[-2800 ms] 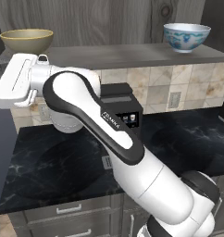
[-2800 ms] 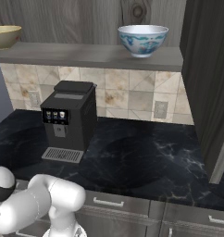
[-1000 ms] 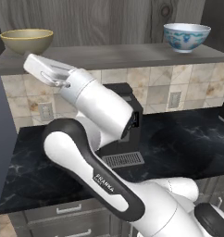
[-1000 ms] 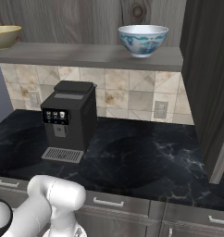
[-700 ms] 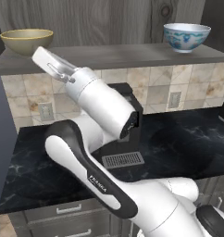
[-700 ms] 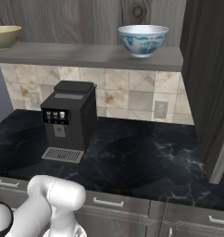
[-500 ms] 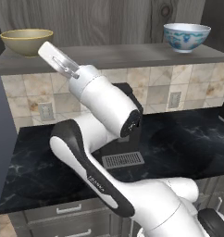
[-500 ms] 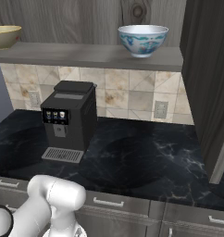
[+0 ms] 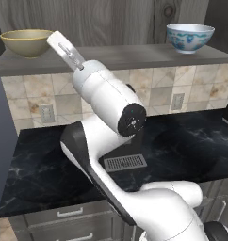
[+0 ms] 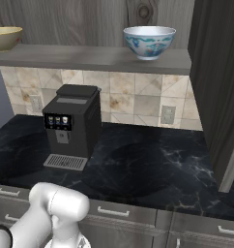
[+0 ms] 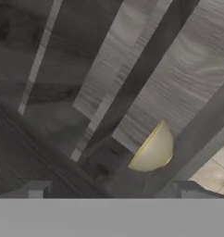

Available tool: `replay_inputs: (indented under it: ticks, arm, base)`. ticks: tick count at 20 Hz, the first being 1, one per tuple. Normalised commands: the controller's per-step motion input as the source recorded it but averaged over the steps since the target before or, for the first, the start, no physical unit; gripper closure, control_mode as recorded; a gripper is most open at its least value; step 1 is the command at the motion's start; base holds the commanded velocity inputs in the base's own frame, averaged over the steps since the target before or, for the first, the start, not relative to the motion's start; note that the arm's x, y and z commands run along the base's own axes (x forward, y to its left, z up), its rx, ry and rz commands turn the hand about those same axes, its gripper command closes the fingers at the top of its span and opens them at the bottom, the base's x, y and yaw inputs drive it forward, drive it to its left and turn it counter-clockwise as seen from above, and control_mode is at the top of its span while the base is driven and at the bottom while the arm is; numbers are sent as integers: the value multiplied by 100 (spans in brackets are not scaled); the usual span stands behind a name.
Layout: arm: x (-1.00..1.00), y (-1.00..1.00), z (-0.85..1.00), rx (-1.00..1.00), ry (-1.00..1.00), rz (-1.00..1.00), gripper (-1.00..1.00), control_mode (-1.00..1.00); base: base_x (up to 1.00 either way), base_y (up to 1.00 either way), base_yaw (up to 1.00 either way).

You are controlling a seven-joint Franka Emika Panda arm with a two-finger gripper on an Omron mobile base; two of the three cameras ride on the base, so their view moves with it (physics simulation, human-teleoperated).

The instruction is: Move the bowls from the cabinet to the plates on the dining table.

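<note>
Swinging up and rightward over the last moments, the gripper (image 9: 56,41) now points at the tan bowl (image 9: 25,42), its tip just beside the bowl's right side at shelf height; a few seconds ago the hand lay level, lower and further left, under the shelf edge. Neither bowl has shifted: the tan bowl sits at the left end of the cabinet (image 9: 134,55) shelf, the white bowl (image 9: 190,37) well apart at the right end.

From the hand camera the tan bowl (image 11: 154,151) appears right of centre and rolled sideways (the hand is twisted, not the bowl), so it is not yet lined up between the tips. Jaws stand wide apart and hold nothing.

My reading: this is the approach to the first pick, with all the carrying left to do. The hand probably needs to centre on the rim before closing.

Below, the coffee machine (image 10: 73,126) stands on the worktop (image 10: 148,164), under the arm's path.
</note>
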Motion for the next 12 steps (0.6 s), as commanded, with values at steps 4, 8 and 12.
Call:
replay_inputs:
  ticks: [4, 8, 12]
  arm:
    - [-2, -18, 0, 3, 25, -10, -100, -100]
    - [-2, -23, 0, 3, 25, -9, -100, -100]
    - [1, -37, 0, 4, 16, -9, -100, -100]
  base:
    - [0, 0, 0]
    - [0, 0, 0]
    - [0, 0, 0]
